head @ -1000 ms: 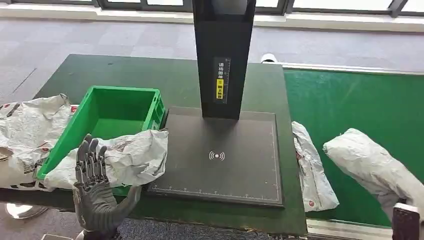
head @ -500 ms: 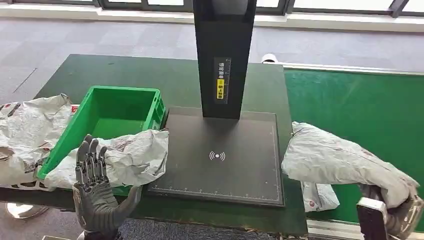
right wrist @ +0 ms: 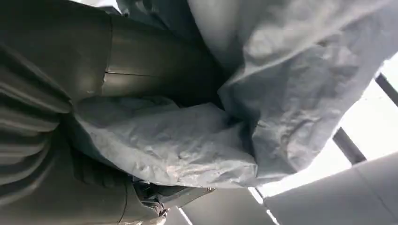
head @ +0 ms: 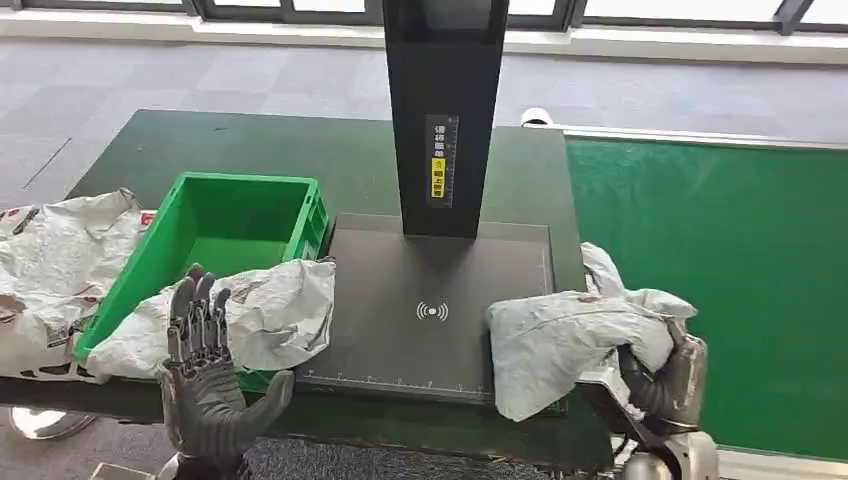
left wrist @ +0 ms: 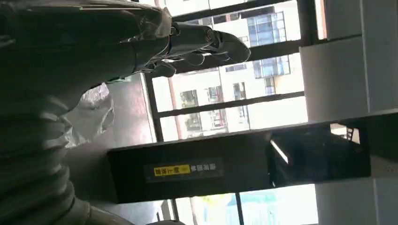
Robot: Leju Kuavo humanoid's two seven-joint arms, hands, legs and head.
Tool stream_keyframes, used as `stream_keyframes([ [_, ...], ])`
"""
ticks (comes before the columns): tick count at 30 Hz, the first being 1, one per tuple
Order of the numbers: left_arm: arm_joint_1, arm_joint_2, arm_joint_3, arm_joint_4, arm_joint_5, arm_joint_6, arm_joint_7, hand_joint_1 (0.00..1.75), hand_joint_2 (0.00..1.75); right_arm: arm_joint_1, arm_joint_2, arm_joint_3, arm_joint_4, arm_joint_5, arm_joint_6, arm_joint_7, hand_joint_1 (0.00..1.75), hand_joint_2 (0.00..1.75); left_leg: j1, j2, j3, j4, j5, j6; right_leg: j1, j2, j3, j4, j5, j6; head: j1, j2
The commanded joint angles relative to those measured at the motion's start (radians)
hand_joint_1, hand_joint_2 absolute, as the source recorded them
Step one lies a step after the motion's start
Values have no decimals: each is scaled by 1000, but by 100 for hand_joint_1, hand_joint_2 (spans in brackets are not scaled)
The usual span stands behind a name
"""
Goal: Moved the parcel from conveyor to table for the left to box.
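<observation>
— What did we see at our right hand [head: 668,375]?

— Its fingers were wrapped on the near right end of a grey parcel [head: 565,340], gripping it. In the right wrist view the crumpled bag [right wrist: 291,89] pressed close over the hand [right wrist: 94,154].

— And where did the parcel lie?

— Across the near right corner of the black scanner pad [head: 420,290], its left end drooping past the pad's near edge, its right end reaching towards the green conveyor [head: 720,230]. Another grey bag [head: 600,268] showed just behind it, at the conveyor's edge.

— Our left hand [head: 205,385]?

— Spread, fingers apart and upright, holding nothing, at the near left edge of the table [head: 300,150]. We saw the same spread fingers [left wrist: 206,40] from the left wrist.

— What lay beyond it?

— A crumpled grey bag [head: 270,310] draped over the near rim of the green bin [head: 200,205], and more bags [head: 50,260] heaped to the left of the bin. The black post [head: 445,110] stood at the pad's far side.
</observation>
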Motion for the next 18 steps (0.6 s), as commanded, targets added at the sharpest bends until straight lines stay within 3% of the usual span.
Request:
stream_keyframes([
  [1, -81, -10, 9, 135, 10, -46, 2, 0, 175, -171, 31, 104, 339, -8, -21, -25, 175, 175, 1, 0, 3, -3, 2, 0, 1, 1, 3, -4, 2, -1, 0, 0],
  [7, -81, -17, 3, 148, 2, -45, 2, 0, 175, -266, 69, 135, 518, 25, -21, -41, 175, 175, 1, 2, 1, -3, 2, 0, 1, 2, 2, -4, 3, -1, 0, 0],
  [17, -77, -12, -3, 149, -5, -35, 2, 0, 175, -294, 121, 206, 617, 66, -21, -30, 175, 175, 1, 3, 2, -3, 2, -1, 2, 4, 1, -4, 4, -1, 0, 0],
  [18, -76, -12, -3, 148, -6, -33, 2, 0, 175, -297, 126, 216, 616, 65, -21, -23, 141, 175, 2, 3, 1, -4, 3, -1, 3, 3, 2, -6, 5, -1, 0, 0],
])
